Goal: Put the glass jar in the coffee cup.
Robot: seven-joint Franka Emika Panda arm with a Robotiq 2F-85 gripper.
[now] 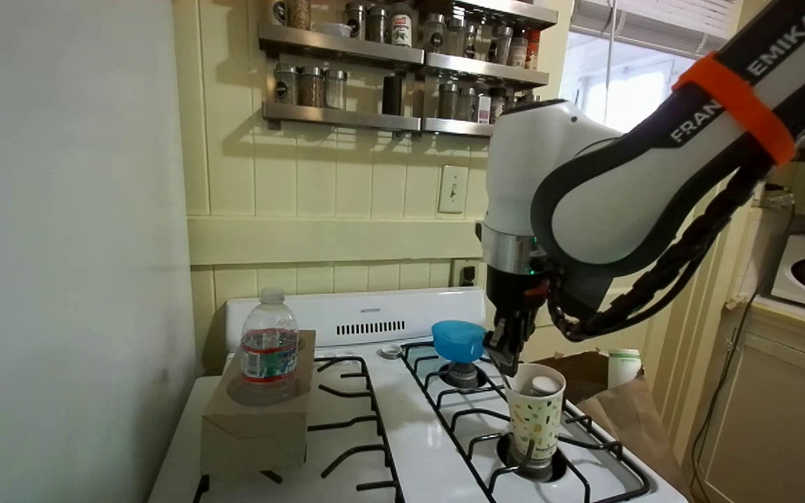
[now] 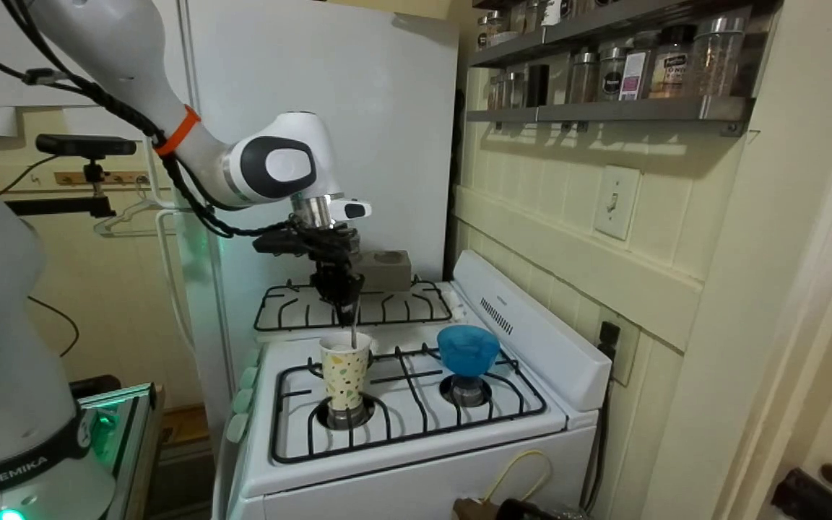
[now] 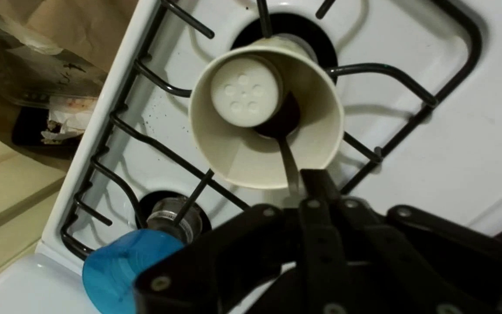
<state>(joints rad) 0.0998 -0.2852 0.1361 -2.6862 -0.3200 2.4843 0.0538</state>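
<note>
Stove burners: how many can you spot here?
2: the front burner is under the coffee cup, the rear burner under the blue bowl. Others may be hidden by the cardboard box.

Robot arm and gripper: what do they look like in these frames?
The arm is rounded and mostly white, with dark panels, white FRANKA EMIKA lettering (partly hidden), orange bands and a silver ring near the wrist. Black cables run along its outside. The gripper is black, with jointed links and pale bolt heads visible in the wrist view.
</note>
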